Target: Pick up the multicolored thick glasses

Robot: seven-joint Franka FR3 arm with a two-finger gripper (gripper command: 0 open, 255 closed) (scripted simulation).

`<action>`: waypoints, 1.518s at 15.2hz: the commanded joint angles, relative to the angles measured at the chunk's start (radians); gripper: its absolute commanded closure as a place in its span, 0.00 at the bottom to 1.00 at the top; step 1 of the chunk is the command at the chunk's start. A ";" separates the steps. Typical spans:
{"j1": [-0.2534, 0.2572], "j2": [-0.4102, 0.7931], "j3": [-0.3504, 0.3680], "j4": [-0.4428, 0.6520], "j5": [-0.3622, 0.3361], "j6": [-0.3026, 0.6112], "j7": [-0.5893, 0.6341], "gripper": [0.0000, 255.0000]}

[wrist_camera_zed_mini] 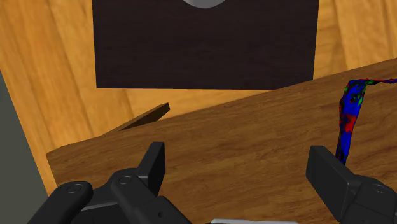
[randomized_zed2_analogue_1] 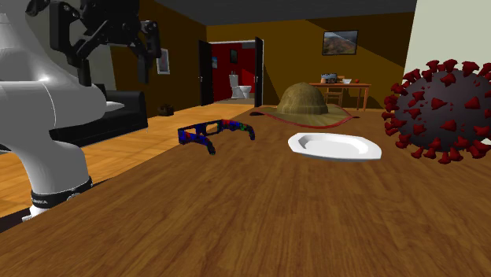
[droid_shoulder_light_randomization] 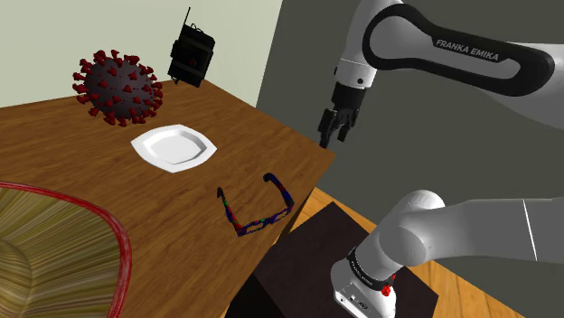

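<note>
In the shoulder view, the glasses (droid_shoulder_light_randomization: 256, 208) sit on the wooden table (droid_shoulder_light_randomization: 54, 163) near the edge by the dark stand (droid_shoulder_light_randomization: 307, 262), at 5 o'clock from the white plate (droid_shoulder_light_randomization: 173, 145). The thick frame is mottled blue, red and green, and both temples are unfolded. The black gripper (droid_shoulder_light_randomization: 333, 135) hangs above the table edge at 2 o'clock from the glasses, its fingers spread wide and holding nothing. Farther back, a dark ball with red spikes (droid_shoulder_light_randomization: 117, 87) sits at 11 o'clock from the plate.
</note>
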 commanded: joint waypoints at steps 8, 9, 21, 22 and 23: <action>0.046 0.019 0.165 -0.094 0.118 0.159 0.209 0.00; 0.052 0.030 0.190 -0.102 0.134 0.184 0.239 0.00; 0.078 0.132 0.323 -0.191 0.206 0.407 0.369 0.00; 0.079 0.135 0.325 -0.196 0.207 0.416 0.369 0.00; 0.079 0.135 0.325 -0.197 0.207 0.416 0.369 0.00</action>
